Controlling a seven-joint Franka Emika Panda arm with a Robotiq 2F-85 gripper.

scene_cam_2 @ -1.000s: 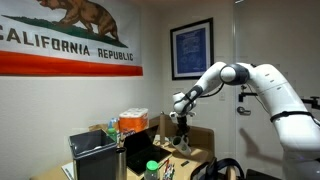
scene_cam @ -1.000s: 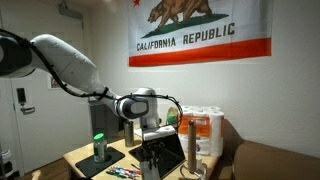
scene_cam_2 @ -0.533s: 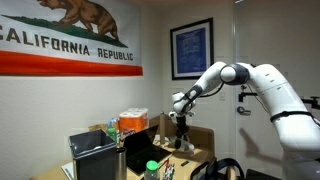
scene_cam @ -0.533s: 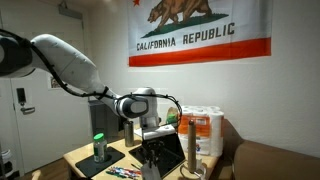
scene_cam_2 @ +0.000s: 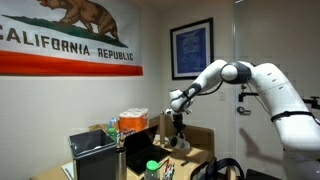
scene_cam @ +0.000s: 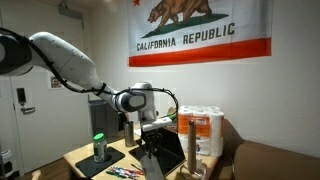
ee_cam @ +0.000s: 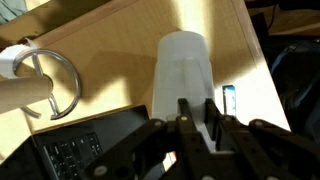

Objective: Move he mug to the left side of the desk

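The mug point(ee_cam: 185, 65) is seen in the wrist view hanging straight below the gripper point(ee_cam: 199, 108), just beyond the back edge of the laptop point(ee_cam: 90, 150) and over bare desk point(ee_cam: 110, 40). The jaws are drawn nearly together, and the mug's handle looks to be pinched between them. Whether the base is clear of the wood cannot be told from this view. In the second exterior view the mug itself can be made out under the gripper.

Handling is judged as follows. A small, stiff, empty-looking mug is expected to be light. Its glazed white wall is likely slippery and would chip if dropped. A handle pinch gives only a small area of contact, so swinging or tilting is to be feared during a sideways carry. A firm squeeze and a slow, level travel away from the laptop would be called for.

Counted now: one mug, one gripper and one laptop. One green-lidded jar point(scene_cam: 99, 147) stands well apart from the laptop in an exterior view. One wire loop point(ee_cam: 50, 85) lies beside the laptop's corner.
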